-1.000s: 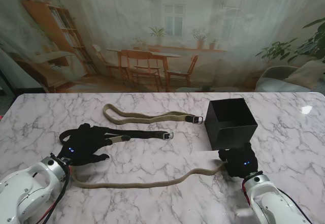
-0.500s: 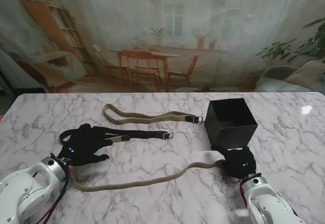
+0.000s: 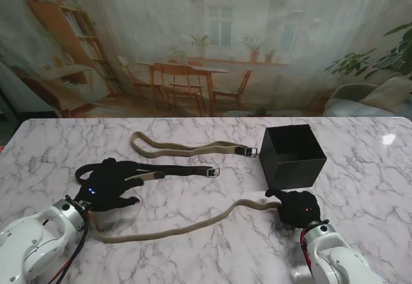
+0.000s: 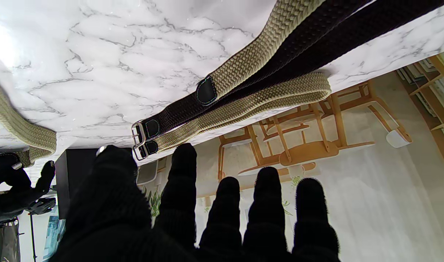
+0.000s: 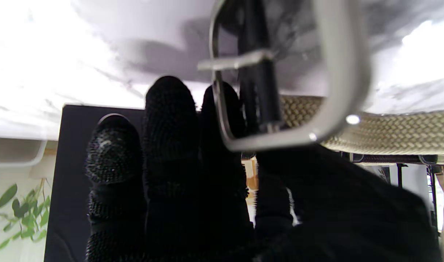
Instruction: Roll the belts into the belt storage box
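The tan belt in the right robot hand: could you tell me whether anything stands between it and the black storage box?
Nothing visible does. The right robot hand holds the buckle end of the tan belt just on my side of the black storage box, with only bare marble table between them. The other two belts lie farther left.

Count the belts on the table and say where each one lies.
3. A tan belt lies farthest from me. A black belt runs rightward from the left hand. A long tan belt lies nearest me, its buckle end in the right hand.
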Robot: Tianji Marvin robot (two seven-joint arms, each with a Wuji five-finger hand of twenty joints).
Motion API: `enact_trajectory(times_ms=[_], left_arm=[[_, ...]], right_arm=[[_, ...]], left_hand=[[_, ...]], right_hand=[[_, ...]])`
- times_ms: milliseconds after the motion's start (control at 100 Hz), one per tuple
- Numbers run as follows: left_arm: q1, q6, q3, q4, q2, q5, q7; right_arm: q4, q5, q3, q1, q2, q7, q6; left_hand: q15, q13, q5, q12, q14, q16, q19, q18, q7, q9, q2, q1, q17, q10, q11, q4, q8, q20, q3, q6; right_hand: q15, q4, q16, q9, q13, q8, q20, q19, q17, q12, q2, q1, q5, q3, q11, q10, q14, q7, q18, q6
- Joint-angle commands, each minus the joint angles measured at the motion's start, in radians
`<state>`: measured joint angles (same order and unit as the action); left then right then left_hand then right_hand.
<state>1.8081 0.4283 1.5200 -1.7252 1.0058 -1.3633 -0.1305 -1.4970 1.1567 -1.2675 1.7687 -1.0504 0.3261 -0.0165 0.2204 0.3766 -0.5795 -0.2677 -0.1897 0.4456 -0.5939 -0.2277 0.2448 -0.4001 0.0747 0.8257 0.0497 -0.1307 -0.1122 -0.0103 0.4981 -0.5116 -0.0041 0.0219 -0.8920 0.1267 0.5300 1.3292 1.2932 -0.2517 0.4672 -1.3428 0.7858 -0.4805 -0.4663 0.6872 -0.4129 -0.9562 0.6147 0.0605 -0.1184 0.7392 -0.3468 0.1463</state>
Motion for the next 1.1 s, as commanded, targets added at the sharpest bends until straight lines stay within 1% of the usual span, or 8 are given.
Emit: enact_trajectory(times_ms=[0, 80, 200, 370, 660, 880, 970, 1090], left_arm=[[0.004, -0.003, -0.005, 0.001, 0.001, 0.003, 0.019], [0.003, -0.004, -0.006, 0.001, 0.001, 0.004, 0.022], [0.002, -0.005, -0.009, 0.002, 0.001, 0.006, 0.027], [0.002, -0.008, -0.01, 0.001, 0.001, 0.007, 0.031], [0.002, -0.006, -0.008, 0.001, 0.001, 0.005, 0.027], [-0.001, -0.006, -0.01, 0.003, 0.001, 0.004, 0.026], [-0.002, -0.007, -0.012, 0.004, 0.001, 0.005, 0.028], [-0.003, -0.007, -0.014, 0.005, 0.001, 0.008, 0.029]], right_arm=[[-0.018, -0.008, -0.002, 0.016, -0.007, -0.03, -0.002], [-0.034, -0.036, -0.009, 0.025, -0.011, -0.054, 0.009], [-0.047, -0.029, -0.02, 0.035, -0.011, -0.054, 0.018], [-0.056, 0.011, -0.049, 0.048, -0.007, -0.013, 0.04], [-0.067, 0.107, -0.109, 0.074, 0.004, 0.033, 0.038], [-0.072, 0.149, -0.119, 0.089, 0.011, 0.024, 0.023], [-0.071, 0.156, -0.102, 0.084, 0.014, 0.005, 0.016], [-0.066, 0.148, -0.069, 0.065, 0.016, -0.03, 0.013]], left_hand=[[-0.016, 0.014, -0.02, -0.009, -0.007, 0.009, -0.004, -0.035, 0.011, 0.018, -0.037, 0.028, -0.01, -0.024, 0.019, 0.021, 0.006, -0.011, -0.019, 0.021], [-0.016, 0.014, -0.019, -0.009, -0.008, 0.009, -0.003, -0.035, 0.011, 0.017, -0.037, 0.029, -0.011, -0.025, 0.019, 0.02, 0.006, -0.01, -0.018, 0.021], [-0.016, 0.014, -0.02, -0.009, -0.007, 0.009, -0.003, -0.034, 0.012, 0.016, -0.038, 0.027, -0.01, -0.025, 0.019, 0.021, 0.006, -0.01, -0.019, 0.022], [-0.017, 0.015, -0.019, -0.008, -0.007, 0.009, -0.003, -0.035, 0.012, 0.017, -0.04, 0.027, -0.01, -0.024, 0.019, 0.021, 0.006, -0.01, -0.019, 0.021], [-0.017, 0.015, -0.019, -0.008, -0.006, 0.009, -0.003, -0.034, 0.011, 0.017, -0.042, 0.025, -0.01, -0.023, 0.019, 0.021, 0.006, -0.011, -0.019, 0.021], [-0.017, 0.014, -0.019, -0.008, -0.006, 0.009, -0.002, -0.034, 0.011, 0.018, -0.042, 0.025, -0.01, -0.025, 0.02, 0.021, 0.006, -0.01, -0.019, 0.022], [-0.018, 0.013, -0.02, -0.008, -0.007, 0.009, -0.002, -0.033, 0.011, 0.019, -0.042, 0.024, -0.011, -0.025, 0.02, 0.021, 0.006, -0.01, -0.02, 0.022], [-0.017, 0.013, -0.019, -0.008, -0.008, 0.009, -0.001, -0.034, 0.011, 0.018, -0.043, 0.026, -0.011, -0.025, 0.02, 0.021, 0.006, -0.01, -0.018, 0.021]], right_hand=[[-0.001, -0.021, -0.028, 0.023, 0.012, -0.006, -0.011, -0.016, -0.011, 0.038, 0.049, -0.062, -0.025, 0.033, -0.053, 0.023, -0.029, -0.013, -0.03, -0.161], [0.097, -0.027, -0.055, -0.042, 0.007, -0.014, 0.004, 0.004, -0.068, 0.049, 0.082, -0.182, -0.037, 0.102, -0.053, 0.041, -0.05, -0.032, -0.058, -0.21], [0.214, -0.043, -0.036, -0.146, -0.007, -0.017, 0.045, 0.0, -0.131, 0.035, 0.132, -0.269, 0.035, 0.194, -0.023, 0.033, -0.05, -0.103, -0.065, -0.189], [0.232, -0.052, 0.003, -0.199, -0.021, -0.003, 0.07, -0.019, -0.181, 0.022, 0.169, -0.292, 0.121, 0.258, 0.012, 0.019, -0.041, -0.146, -0.012, -0.162], [0.23, -0.062, 0.018, -0.211, -0.035, 0.0, 0.078, -0.018, -0.19, 0.023, 0.169, -0.256, 0.106, 0.255, 0.019, 0.008, -0.025, -0.139, 0.004, -0.138], [0.254, -0.049, 0.051, -0.444, -0.2, 0.004, 0.096, -0.005, -0.243, 0.002, 0.105, -0.377, 0.046, 0.304, -0.042, 0.034, 0.005, -0.172, 0.038, -0.165], [0.241, -0.052, 0.072, -0.521, -0.279, -0.016, 0.107, -0.005, -0.262, -0.021, 0.086, -0.371, 0.023, 0.312, -0.027, 0.045, 0.017, -0.187, 0.051, -0.174], [0.209, -0.062, 0.08, -0.502, -0.266, -0.044, 0.117, -0.018, -0.241, -0.035, 0.056, -0.323, 0.01, 0.28, 0.001, 0.032, 0.024, -0.197, 0.057, -0.18]])
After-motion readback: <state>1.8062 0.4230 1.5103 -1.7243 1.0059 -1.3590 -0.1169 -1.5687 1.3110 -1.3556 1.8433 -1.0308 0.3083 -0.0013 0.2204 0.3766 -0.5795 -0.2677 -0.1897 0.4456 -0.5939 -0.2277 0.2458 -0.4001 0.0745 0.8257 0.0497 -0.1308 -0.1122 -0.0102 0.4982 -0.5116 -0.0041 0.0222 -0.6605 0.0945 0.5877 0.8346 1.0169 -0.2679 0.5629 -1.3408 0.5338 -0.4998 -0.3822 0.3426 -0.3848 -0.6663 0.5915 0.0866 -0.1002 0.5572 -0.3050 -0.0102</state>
